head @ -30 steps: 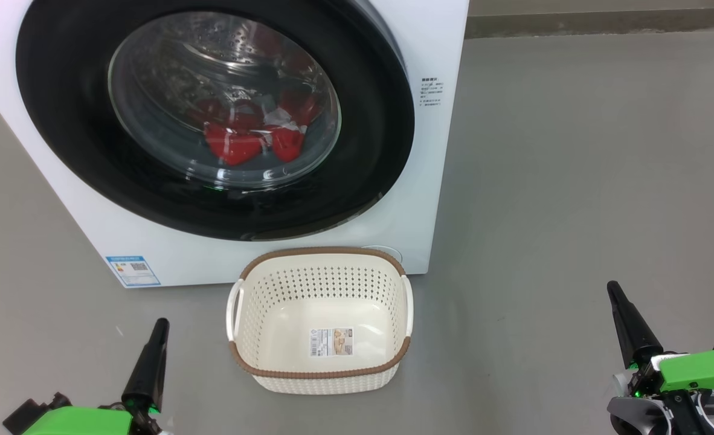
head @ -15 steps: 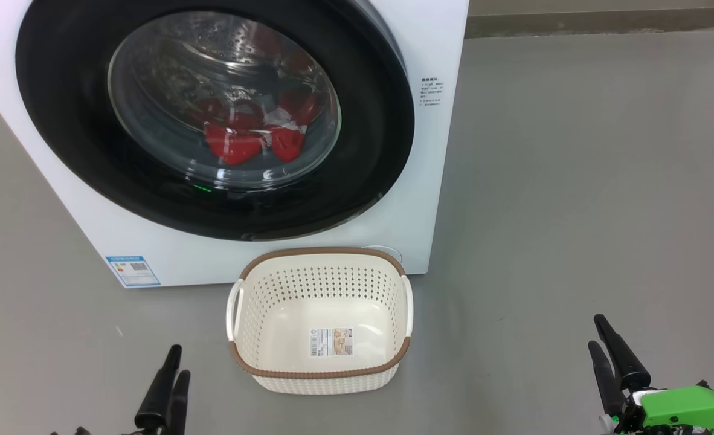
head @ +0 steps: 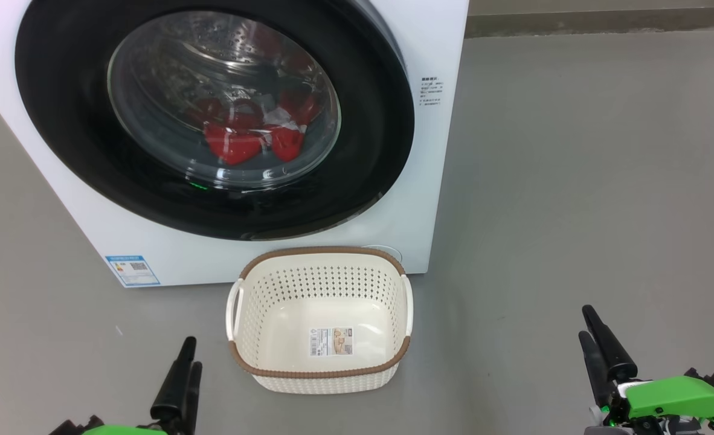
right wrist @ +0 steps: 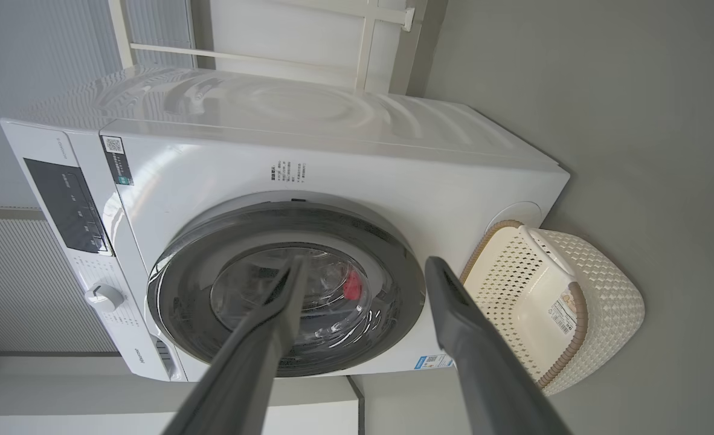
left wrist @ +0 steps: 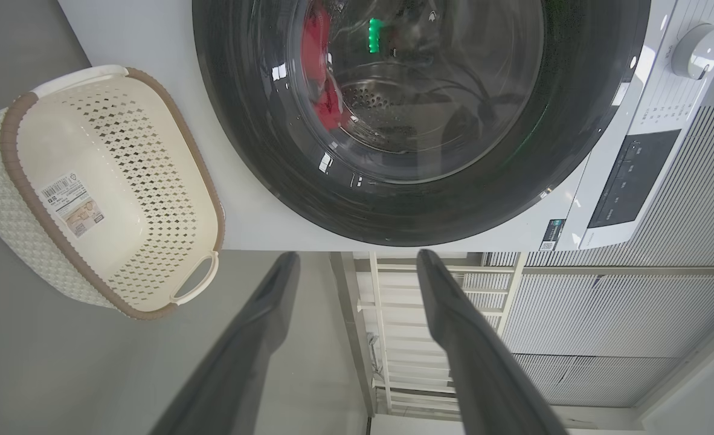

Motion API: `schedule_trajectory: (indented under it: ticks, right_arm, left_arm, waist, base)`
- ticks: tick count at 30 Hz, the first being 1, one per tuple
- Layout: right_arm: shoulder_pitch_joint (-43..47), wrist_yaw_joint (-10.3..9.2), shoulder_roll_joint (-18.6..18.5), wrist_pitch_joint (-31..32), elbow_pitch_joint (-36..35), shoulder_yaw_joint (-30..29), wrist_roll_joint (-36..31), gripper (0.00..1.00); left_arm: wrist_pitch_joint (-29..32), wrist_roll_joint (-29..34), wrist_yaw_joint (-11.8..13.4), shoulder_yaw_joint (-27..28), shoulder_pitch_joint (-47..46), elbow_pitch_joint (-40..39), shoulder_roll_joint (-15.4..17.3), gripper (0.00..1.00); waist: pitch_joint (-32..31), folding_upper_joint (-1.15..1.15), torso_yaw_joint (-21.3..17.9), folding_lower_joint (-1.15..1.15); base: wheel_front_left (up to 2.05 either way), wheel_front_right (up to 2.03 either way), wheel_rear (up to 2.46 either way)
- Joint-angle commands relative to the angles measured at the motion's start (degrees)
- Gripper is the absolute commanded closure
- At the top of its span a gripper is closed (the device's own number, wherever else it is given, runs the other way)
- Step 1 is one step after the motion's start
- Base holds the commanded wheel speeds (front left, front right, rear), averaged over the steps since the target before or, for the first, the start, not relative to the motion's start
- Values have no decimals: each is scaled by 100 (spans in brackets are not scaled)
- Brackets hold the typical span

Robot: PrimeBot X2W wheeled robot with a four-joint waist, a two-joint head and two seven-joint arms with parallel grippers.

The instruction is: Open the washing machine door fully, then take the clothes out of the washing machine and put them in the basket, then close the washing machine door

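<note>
The washing machine (head: 435,151) stands ahead with its door (head: 61,121) shut; the glossy black rim lies flat against the white front. Through the glass, the red clothes (head: 236,145) lie low in the steel drum. The cream basket (head: 321,251) sits on the floor against the machine's front, with only a label sticker inside. My left gripper (head: 192,353) is low, left of the basket, open with nothing in it. My right gripper (head: 585,322) is far right of the basket, also open. In the left wrist view, the fingers (left wrist: 272,302) point at the door (left wrist: 260,151) and basket (left wrist: 121,181).
Grey floor (head: 574,181) stretches wide to the right of the machine. A blue label (head: 132,270) marks the machine's lower left corner. The control panel (right wrist: 67,205) and knob (right wrist: 104,296) are at the machine's top. A white rack (left wrist: 405,338) stands behind.
Both grippers have sunk lower in the head view and drifted inward toward the basket; each has opened, so both fingers show. Door, clothes and basket have not moved.
</note>
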Motion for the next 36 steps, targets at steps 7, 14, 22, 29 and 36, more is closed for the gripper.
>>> schedule_trajectory:
  ticks: [7, 14, 22, 29, 36]
  right_arm:
    - [-419, 11, -98, -176, -24, 127, -492, 0]
    - [-514, 13, -72, -278, 13, 79, -1135, 0]
    - [-600, 16, -59, -412, -7, 110, -1865, 0]
    - [-666, 18, -67, -531, -22, 165, -2455, 0]
    - [-736, 21, -76, -649, -37, 227, -3116, 0]
  left_arm:
    - [-170, 437, -11, -69, -378, -104, 94, 0]
    - [-273, 862, -13, -88, -438, -88, 83, 0]
    - [-408, 1570, -8, -119, -528, -113, 73, 0]
    - [-527, 2271, 51, -181, -597, -148, 74, 0]
    - [-645, 2892, 119, -248, -648, -165, 80, 0]
  waist:
    - [-5, 0, 0, -1]
    - [0, 0, -3, -1]
    - [8, 0, -5, -1]
    - [6, 0, -10, -1]
    - [-7, 0, -24, -1]
  base:
    - [0, 0, 0]
    - [0, 0, 0]
    - [0, 0, 0]
    - [0, 0, 0]
    - [0, 0, 0]
